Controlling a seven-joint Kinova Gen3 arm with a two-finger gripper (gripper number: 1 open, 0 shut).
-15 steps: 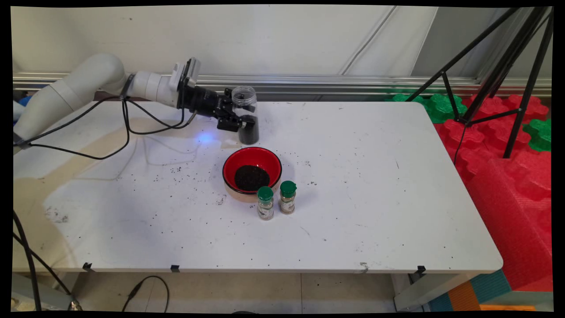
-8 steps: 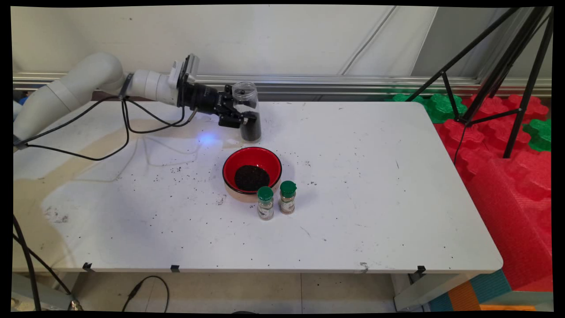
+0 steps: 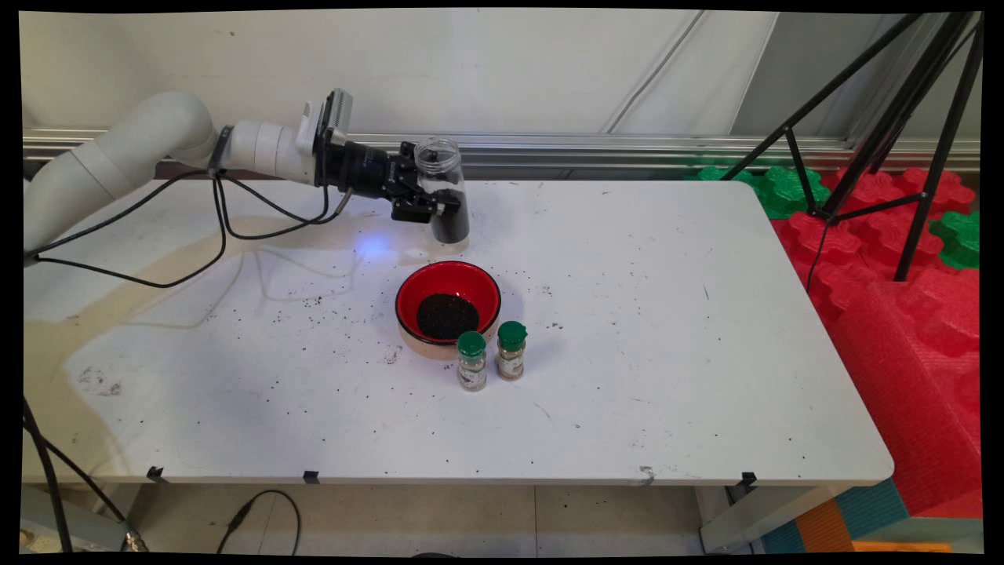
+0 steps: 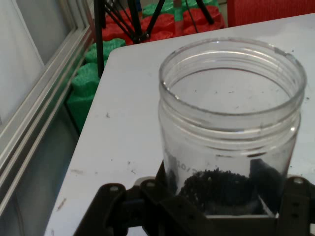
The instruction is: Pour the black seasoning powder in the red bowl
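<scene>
Gripper (image 3: 430, 205) grips clear lidless jar (image 3: 443, 188), dark grains inside.

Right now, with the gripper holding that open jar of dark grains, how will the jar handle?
The jar looks like rigid clear plastic, probably light since it's only part full. With no lid, tilting it would likely spill grains. The gripper clamps its smooth wall, so it might slip.

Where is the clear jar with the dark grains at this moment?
In the main view the clear jar is held in the gripper, above the table's far side, just behind the red bowl.
</scene>
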